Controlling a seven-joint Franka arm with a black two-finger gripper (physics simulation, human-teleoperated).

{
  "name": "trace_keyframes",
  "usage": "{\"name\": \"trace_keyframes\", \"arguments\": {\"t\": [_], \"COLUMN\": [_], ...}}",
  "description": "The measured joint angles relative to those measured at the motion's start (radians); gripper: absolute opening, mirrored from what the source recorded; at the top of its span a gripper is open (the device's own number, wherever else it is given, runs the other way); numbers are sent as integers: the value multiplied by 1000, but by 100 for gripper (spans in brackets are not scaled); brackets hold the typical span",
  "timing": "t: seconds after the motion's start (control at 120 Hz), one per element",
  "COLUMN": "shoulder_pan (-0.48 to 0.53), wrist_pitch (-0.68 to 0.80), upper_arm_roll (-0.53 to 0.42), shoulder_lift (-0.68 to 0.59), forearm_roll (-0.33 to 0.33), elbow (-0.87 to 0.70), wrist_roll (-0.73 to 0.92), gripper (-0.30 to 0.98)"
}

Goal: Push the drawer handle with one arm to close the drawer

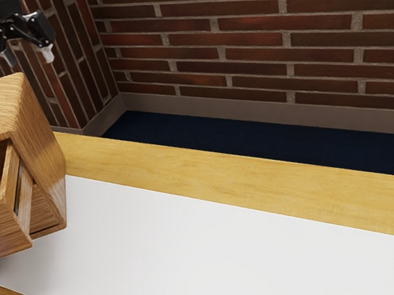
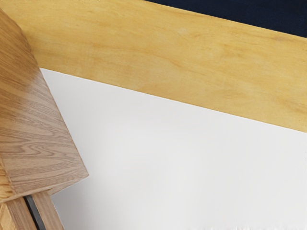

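At the exterior view's upper left, the black 2-finger end effector (image 1: pixel 29 56) is seen raised, its 2 pale-tipped fingers spread, nothing pinched between them. Below it in that view, the boxy brown wood-grain cabinet (image 1: pixel 37 131) is noted, with the matching wooden drawer (image 1: pixel 0 228) drawn well out of its front, toward the exterior camera. The dark metal slide rail (image 2: pixel 34 213) is exposed along the drawer's side. The cabinet is set on the yellow wooden bench (image 1: pixel 137 156), partly over the flat white sheet (image 1: pixel 194 241).

Step in hand, as judged: approach; no push has been made on the drawer as things lie. The drawer is placed lower than the end effector and well apart from it, on the side nearer the exterior camera. The handle's exact place cannot be told; the drawer's outer face is assumed.

Next move called for: hand to be brought around to the front, clear of the cabinet's corner, lowered to handle height, then pressed straight inward. If pushed off-centre, the drawer may bind or the cabinet may be skewed.
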Motion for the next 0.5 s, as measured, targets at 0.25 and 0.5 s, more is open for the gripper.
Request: {"name": "trace_keyframes", "arguments": {"t": [0.25,0.5], "shoulder_pan": [28,42], "wrist_pitch": [-33,-111], "upper_arm_roll": [-54,-89], "shoulder_lift": [-161,-267], "forearm_roll": [27,50], "elbow": [175,-60], "wrist_roll": [12,15], "gripper": [67,67]}}
